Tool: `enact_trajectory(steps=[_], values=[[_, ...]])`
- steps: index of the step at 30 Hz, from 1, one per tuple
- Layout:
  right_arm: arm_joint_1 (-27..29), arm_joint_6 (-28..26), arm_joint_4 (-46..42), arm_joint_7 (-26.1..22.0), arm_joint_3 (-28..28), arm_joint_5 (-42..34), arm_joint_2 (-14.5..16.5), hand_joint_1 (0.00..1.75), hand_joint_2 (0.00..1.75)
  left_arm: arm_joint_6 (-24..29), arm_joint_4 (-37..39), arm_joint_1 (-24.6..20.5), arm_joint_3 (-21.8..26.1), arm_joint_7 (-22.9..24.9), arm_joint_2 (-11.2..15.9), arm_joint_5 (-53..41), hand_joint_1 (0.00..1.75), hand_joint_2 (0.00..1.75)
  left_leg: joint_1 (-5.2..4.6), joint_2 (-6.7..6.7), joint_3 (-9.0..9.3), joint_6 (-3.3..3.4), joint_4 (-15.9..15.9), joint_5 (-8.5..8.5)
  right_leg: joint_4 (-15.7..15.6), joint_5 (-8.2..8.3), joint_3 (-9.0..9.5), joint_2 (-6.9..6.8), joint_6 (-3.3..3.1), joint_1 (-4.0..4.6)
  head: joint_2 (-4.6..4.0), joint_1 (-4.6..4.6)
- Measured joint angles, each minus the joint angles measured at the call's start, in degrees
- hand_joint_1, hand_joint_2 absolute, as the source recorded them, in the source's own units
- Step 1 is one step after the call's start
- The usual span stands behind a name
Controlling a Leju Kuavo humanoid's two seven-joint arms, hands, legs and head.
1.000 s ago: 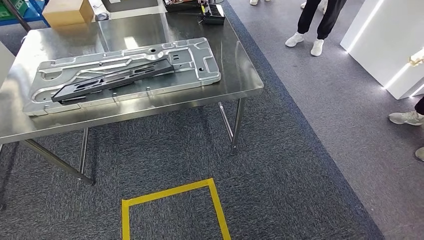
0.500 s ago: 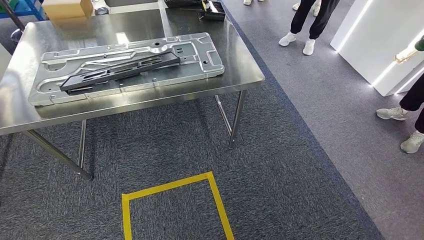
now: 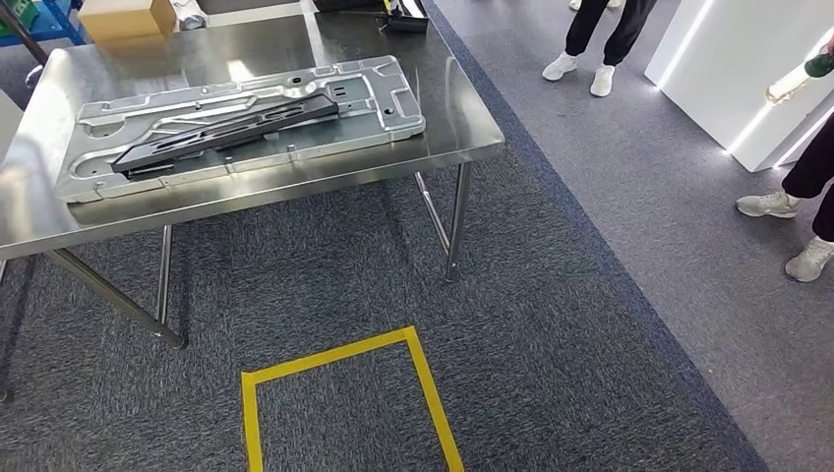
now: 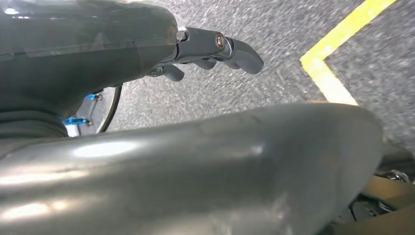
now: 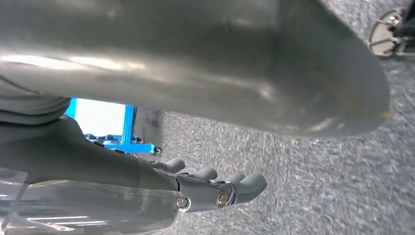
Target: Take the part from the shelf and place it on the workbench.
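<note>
A long black part (image 3: 226, 128) lies slantwise on a big stamped silver panel (image 3: 388, 98), which rests flat on the steel workbench (image 3: 295, 192) ahead and to the left in the head view. My left hand (image 4: 215, 46) hangs over the grey carpet near a yellow tape line (image 4: 333, 54), fingers loosely stretched out, holding nothing. My right hand (image 5: 220, 188) also hangs over carpet, its fingers side by side and slightly bent, with nothing in them. Both hands are well away from the bench.
A yellow tape square (image 3: 334, 359) marks the carpet in front of the bench. A cardboard box (image 3: 123, 17) and a black case (image 3: 405, 12) sit at the bench's far end. People's legs (image 3: 590, 39) and shoes (image 3: 787, 211) stand at right beside a white cabinet (image 3: 747, 69).
The whole head picture has shifted, so the camera has moved; panel and black part lie unchanged on the bench. A person's feet at the right have come further into view.
</note>
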Motion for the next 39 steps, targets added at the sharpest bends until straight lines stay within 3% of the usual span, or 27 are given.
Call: enact_trajectory(steps=[1, 3, 5, 8, 9, 11, 13, 14, 15, 16, 18, 20, 21, 23, 24, 26, 28, 29, 30, 31, 34, 35, 39], values=[[0.01, 0.14, 0.01, -0.09, 0.12, 0.32, 0.03, 0.0, 0.0, -0.04, 0.0, -0.02, 0.0, 0.09, 0.01, -0.01, 0.0, 0.0, 0.2, 0.09, 2.0, -0.2, -2.75, 1.36, 0.3, 0.16, -0.45, -0.2, 0.15, -0.12, 0.0, 0.0], [0.01, 0.39, -0.01, -0.32, 0.39, 0.81, 0.08, 0.0, 0.0, -0.09, 0.0, -0.28, 0.0, 0.19, 0.02, -0.03, 0.0, 0.0, 0.37, 0.84, 7.09, -0.35, -11.24, 4.1, 1.09, 0.31, -1.18, -0.67, 0.64, -0.24, 0.0, -0.01], [-0.02, 0.55, -0.02, -0.57, 0.56, 1.14, 0.08, 0.0, 0.0, -0.11, 0.0, -0.58, 0.0, 0.21, 0.02, -0.03, 0.0, 0.0, 0.23, 1.15, 9.23, 0.35, -15.75, 5.06, 1.68, 0.47, -1.62, -1.13, 1.35, -0.15, 0.0, 0.0], [-0.04, 0.61, -0.02, -0.7, 0.73, 1.32, 0.09, 0.0, 0.0, -0.13, 0.0, -0.57, 0.01, 0.21, 0.09, -0.05, 0.0, 0.0, -0.07, 0.33, 8.64, 1.87, -15.98, 5.8, 1.83, 0.86, -1.73, -1.57, 2.51, -0.3, 0.0, 0.01], [-0.04, 0.6, -0.02, -0.73, 0.75, 1.32, 0.09, 0.0, 0.0, -0.17, 0.0, -0.58, 0.01, 0.21, 0.1, -0.12, 0.0, 0.0, -0.06, 0.12, 8.35, 2.36, -16.08, 6.24, 2.56, 0.05, -2.06, -1.31, 2.83, -0.43, 0.0, 0.01], [-0.01, 0.59, -0.02, -0.81, 0.75, 1.32, 0.09, 0.0, 0.0, -0.29, 0.0, -0.66, 0.01, 0.21, 0.09, -0.36, 0.0, 0.0, 0.03, -0.26, 7.56, 3.17, -16.22, 7.22, 7.21, -3.95, -3.93, -0.28, 3.2, -0.61, 0.0, 0.01], [0.03, 0.57, -0.02, -0.91, 0.74, 1.32, 0.09, 0.0, 0.0, -0.4, 0.0, -0.67, 0.0, 0.21, 0.1, -0.58, 0.0, 0.0, -0.16, -0.83, 6.48, 3.49, -16.14, 8.05, 14.7, -8.58, -6.61, 0.4, 3.29, -0.6, 0.0, 0.01], [0.05, 0.57, -0.02, -0.95, 0.74, 1.32, 0.09, 0.0, 0.0, -0.43, 0.0, -0.64, 0.0, 0.21, 0.11, -0.63, 0.0, 0.0, -0.29, -1.23, 5.94, 3.5, -16.08, 8.43, 17.16, -9.62, -7.2, 0.51, 3.25, -0.6, 0.0, 0.01], [0.08, 0.56, -0.02, -0.99, 0.74, 1.32, 0.09, 0.0, 0.0, -0.45, 0.0, -0.62, 0.0, 0.21, 0.12, -0.67, 0.0, 0.0, -0.41, -1.7, 5.46, 3.47, -16.03, 8.79, 17.56, -9.55, -6.76, 0.6, 3.1, -0.58, 0.0, 0.0], [0.09, 0.56, -0.02, -1.02, 0.74, 1.32, 0.09, 0.0, 0.0, -0.45, 0.0, -0.62, 0.0, 0.21, 0.13, -0.73, 0.0, 0.0, -0.52, -2.28, 5.05, 3.39, -15.99, 9.13, 15.4, -8.41, -5.03, 0.83, 2.82, -0.53, 0.0, 0.0], [0.06, 0.56, -0.02, -1.03, 0.74, 1.32, 0.07, 0.0, 0.0, -0.48, 0.0, -0.68, 0.0, 0.21, 0.09, -0.91, 0.0, 0.0, -0.65, -3.45, 4.44, 3.12, -15.92, 9.77, 6.96, -5.46, 0.28, 2.62, 1.88, -0.29, 0.0, 0.0], [0.06, 0.55, -0.02, -1.03, 0.74, 1.31, 0.02, 0.0, 0.0, -0.52, 0.0, -0.8, 0.0, 0.23, 0.02, -1.05, 0.0, 0.0, -0.68, -4.45, 3.88, 2.6, -15.8, 10.38, 1.18, -3.95, 3.43, 4.22, 1.27, 0.0, 0.0, 0.0], [0.03, 0.53, -0.02, -1.03, 0.74, 1.29, 0.0, 0.0, 0.0, -0.57, 0.0, -0.84, 0.0, 0.26, -0.01, -1.09, 0.0, 0.0, -0.6, -4.88, 3.63, 2.23, -15.8, 10.71, 0.32, -3.84, 3.74, 4.38, 1.13, 0.13, 0.0, 0.01], [-0.06, 0.52, -0.01, -1.03, 0.74, 1.25, 0.07, 0.0, 0.0, -0.68, 0.0, -0.8, 0.0, 0.34, -0.02, -1.19, 0.0, 0.0, -0.44, -5.58, 3.28, 1.47, -15.81, 11.2, 0.04, -3.08, 3.55, 3.21, 0.82, 0.16, 0.0, 0.01], [-0.1, 0.52, -0.01, -1.03, 0.74, 1.24, 0.13, 0.0, 0.0, -0.73, 0.0, -0.76, -0.01, 0.38, -0.02, -1.24, 0.0, 0.0, -0.43, -5.16, 2.97, 1.15, -15.38, 10.79, -0.27, -2.65, 3.45, 2.59, 0.48, 0.06, 0.0, 0.01], [-0.04, 0.51, -0.01, -1.03, 0.73, 1.23, 0.23, 0.0, 0.0, -0.77, 0.0, -0.76, -0.01, 0.45, 0.01, -1.39, 0.0, 0.0, -0.36, -3.11, 1.21, 0.64, -11.46, 7.55, -0.75, -1.77, 2.86, 1.16, -0.15, -0.15, 0.0, -0.02], [0.1, 0.5, -0.02, -1.02, 0.72, 1.22, 0.22, 0.0, 0.0, -0.8, 0.0, -0.89, -0.02, 0.49, 0.01, -1.55, 0.0, 0.0, -0.09, -1.44, -1.7, 0.03, -3.67, 2.71, -0.57, -1.14, 1.75, -0.35, -0.37, 0.05, 0.0, -0.03], [0.15, 0.5, -0.02, -1.02, 0.72, 1.21, 0.22, 0.0, 0.0, -0.81, 0.0, -0.91, -0.02, 0.5, 0.01, -1.6, 0.0, 0.0, 0.06, -1.18, -2.56, -0.27, -0.51, 1.18, -0.39, -0.87, 1.12, -1.12, -0.33, 0.1, 0.0, -0.04], [0.18, 0.46, -0.01, -1.01, 0.72, 1.18, 0.22, 0.0, 0.0, -0.83, 0.0, -0.89, -0.02, 0.5, 0.01, -1.61, 0.0, 0.0, 0.18, -1.02, -2.36, -0.51, 0.71, 0.71, -0.17, -0.61, 0.55, -1.78, -0.23, 0.12, 0.0, -0.04], [0.19, 0.36, -0.01, -1.01, 0.72, 1.13, 0.23, 0.0, 0.0, -0.84, 0.0, -0.85, -0.02, 0.51, 0.01, -1.62, 0.0, 0.0, 0.3, -0.87, -0.81, -0.65, -0.69, 1.35, 0.1, -0.4, 0.02, -2.27, -0.08, 0.1, 0.0, -0.04], [-0.04, -0.45, -0.02, -0.97, 0.71, 0.92, 0.27, 0.0, 0.0, -0.86, -0.01, -0.91, -0.02, 0.51, 0.06, -1.66, 0.0, 0.0, 0.32, -0.2, 7.54, -0.33, -12.97, 4.53, 1.17, 0.09, -1.34, -3.15, 0.59, 0.06, 0.0, -0.04], [-0.14, -0.72, -0.03, -0.93, 0.69, 0.88, 0.28, 0.0, 0.0, -0.85, -0.02, -0.97, -0.02, 0.49, 0.08, -1.67, 0.0, 0.0, 0.19, -0.04, 9.02, 0.04, -15.52, 4.97, 1.46, 0.26, -1.63, -3.33, 0.87, 0.11, 0.0, -0.04], [-0.19, -1.13, -0.04, -0.84, 0.62, 0.82, 0.31, 0.0, 0.0, -0.81, -0.04, -0.77, -0.02, 0.45, 0.13, -1.7, 0.0, 0.0, -0.16, -0.02, 8.89, 1.71, -16.58, 5.92, 1.86, 0.81, -2.07, -2.96, 2.35, -0.11, 0.0, -0.04]])
